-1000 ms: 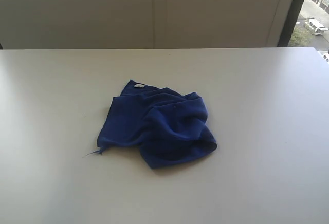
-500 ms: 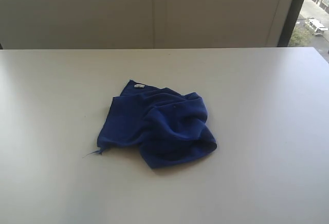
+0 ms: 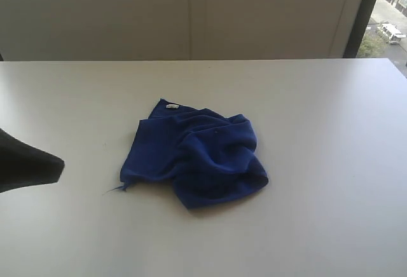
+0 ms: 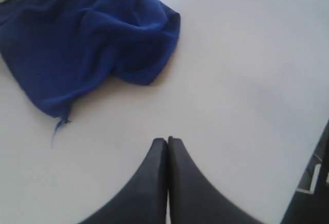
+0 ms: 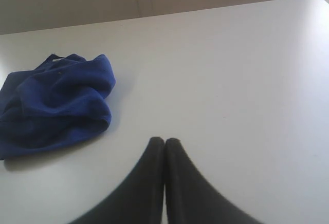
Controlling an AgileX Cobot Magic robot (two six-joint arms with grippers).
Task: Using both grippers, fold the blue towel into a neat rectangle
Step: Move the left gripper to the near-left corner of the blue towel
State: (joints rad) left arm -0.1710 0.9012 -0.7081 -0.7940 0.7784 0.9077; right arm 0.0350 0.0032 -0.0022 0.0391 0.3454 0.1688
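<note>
The towel (image 3: 194, 159) is lying crumpled near the middle of the counter (image 3: 331, 137), touching none of its edges. A small white tag (image 3: 172, 106) is sitting at the towel's far edge; any writing on it is too small to read. A loose thread (image 3: 114, 190) is trailing from the near left corner. Bare counter is lying open on every side of the cloth. The left claw (image 4: 167, 141) is hovering clenched, tips pressed together, grasping nothing, near the thread corner. The right claw (image 5: 164, 141) is likewise clenched and empty, well apart from the towel. A dark blurred arm (image 3: 28, 166) is showing at the counter's left edge
</note>
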